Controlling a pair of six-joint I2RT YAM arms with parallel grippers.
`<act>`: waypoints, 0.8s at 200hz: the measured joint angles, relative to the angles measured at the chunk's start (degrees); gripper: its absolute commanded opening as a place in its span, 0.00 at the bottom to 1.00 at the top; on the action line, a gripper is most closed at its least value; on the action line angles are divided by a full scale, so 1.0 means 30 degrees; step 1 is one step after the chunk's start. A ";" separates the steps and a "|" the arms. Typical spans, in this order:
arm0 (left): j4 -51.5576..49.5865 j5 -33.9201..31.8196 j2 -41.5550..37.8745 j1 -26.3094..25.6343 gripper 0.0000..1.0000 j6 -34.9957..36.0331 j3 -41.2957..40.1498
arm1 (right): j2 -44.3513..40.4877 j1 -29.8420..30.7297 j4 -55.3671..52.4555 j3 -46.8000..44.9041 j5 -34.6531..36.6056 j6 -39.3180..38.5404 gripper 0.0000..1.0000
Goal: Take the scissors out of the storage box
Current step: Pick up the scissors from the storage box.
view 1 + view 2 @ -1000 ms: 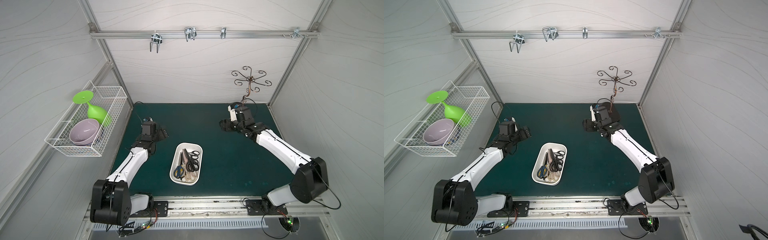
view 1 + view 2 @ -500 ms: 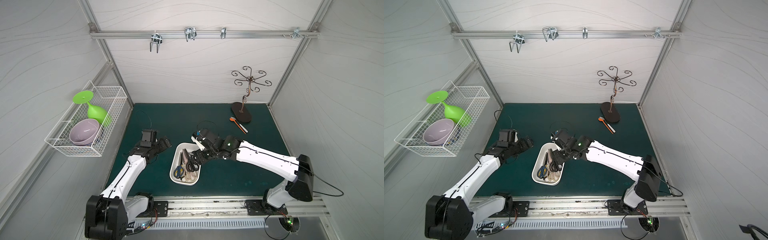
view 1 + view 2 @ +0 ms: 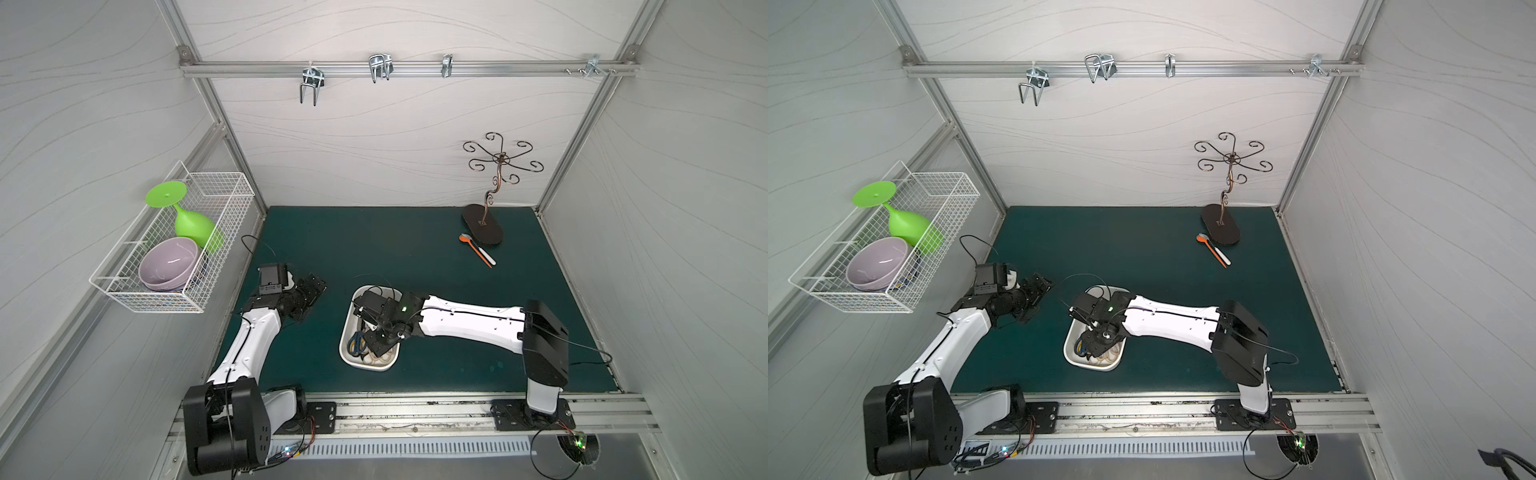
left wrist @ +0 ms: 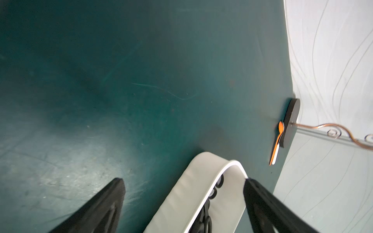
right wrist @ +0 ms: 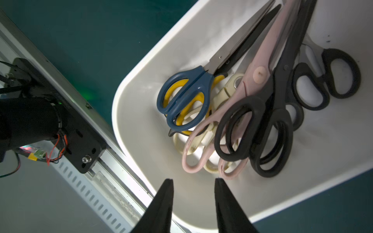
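White wall panels with thin wavy lines close the dark green table on three sides, held by grey aluminium corner posts, a horizontal aluminium rail with small metal hooks crosses the back wall, and a white wire basket hangs on the left wall.

Left gripper spread wide over green mat, rounded end of white storage box framed between fingers. Black scissors handles inside. Orange and white spoons beside black stand base.
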 measured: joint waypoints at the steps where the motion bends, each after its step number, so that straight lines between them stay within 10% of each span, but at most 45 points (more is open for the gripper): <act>1: 0.0000 0.0000 -0.0007 0.0036 0.96 0.0000 -0.0007 | 0.0036 0.0000 0.0000 0.0022 0.0007 0.0000 0.37; 160: -0.0015 0.0000 -0.0299 0.0678 0.95 -0.0007 -0.0277 | 0.2317 -0.0255 -0.0852 0.1523 0.1035 -0.0146 0.37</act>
